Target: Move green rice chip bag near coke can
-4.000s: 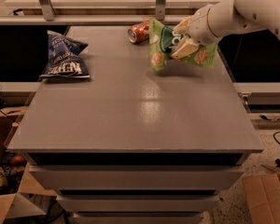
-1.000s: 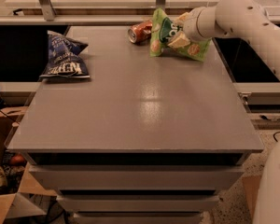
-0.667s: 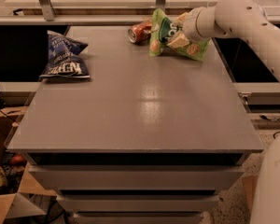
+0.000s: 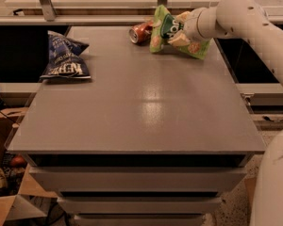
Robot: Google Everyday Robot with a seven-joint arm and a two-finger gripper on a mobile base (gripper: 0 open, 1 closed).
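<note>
The green rice chip bag (image 4: pixel 166 32) is a light-green pouch with a dark green circle. It rests tilted at the far right of the grey table (image 4: pixel 141 102). The coke can (image 4: pixel 140 32) lies on its side just left of the bag, close to or touching it. My gripper (image 4: pixel 181 28) reaches in from the right on a white arm and is at the bag's middle, opening.
A dark blue chip bag (image 4: pixel 64 56) lies at the table's far left. Metal rails and posts (image 4: pixel 43 1) run behind the table. Cardboard boxes (image 4: pixel 9 192) sit on the floor at the lower left. My white arm (image 4: pixel 259 36) spans the right side.
The bag and gripper have moved up and left towards the can since four seconds ago. Over the last second the gripper has opened and the bag has shifted slightly.
</note>
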